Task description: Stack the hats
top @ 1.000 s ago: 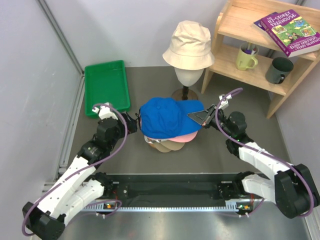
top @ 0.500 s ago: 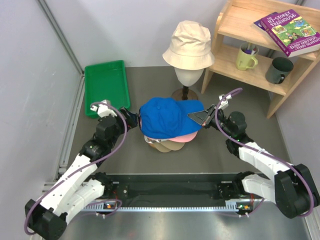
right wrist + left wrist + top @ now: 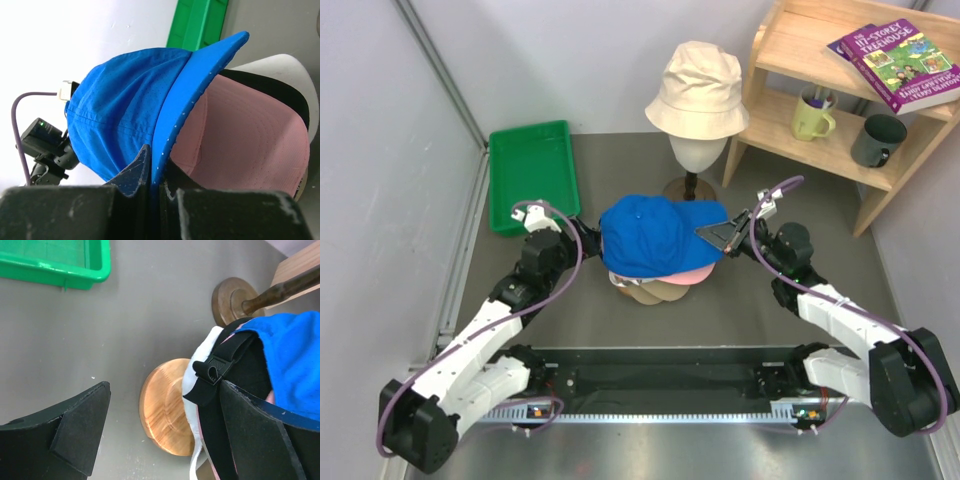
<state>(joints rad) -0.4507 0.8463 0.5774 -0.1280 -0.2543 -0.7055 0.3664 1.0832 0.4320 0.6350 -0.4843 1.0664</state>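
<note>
A blue cap [image 3: 650, 232] lies on top of a pile of a pink cap [image 3: 692, 273], a white cap [image 3: 295, 70] and a tan cap [image 3: 645, 293]. The pile sits on a round wooden stand [image 3: 165, 415]. My right gripper [image 3: 720, 232] is shut on the blue cap's brim [image 3: 200, 85]. My left gripper [image 3: 582, 238] is open at the pile's left rear. One finger [image 3: 260, 435] is close beside the caps' black back straps [image 3: 220, 365], and nothing is between the jaws. A cream bucket hat [image 3: 698, 90] sits on the head form [image 3: 696, 152] behind the pile.
A green tray [image 3: 533, 172] stands at the back left, close to my left arm. The head form's dark round base [image 3: 232, 300] is just behind the pile. A wooden shelf [image 3: 840, 100] with books and two mugs stands at the back right. Walls close in on the left and at the back.
My left arm has shifted a little to the right, bringing its open gripper closer to the back of the pile. The right arm and the caps have not moved.
</note>
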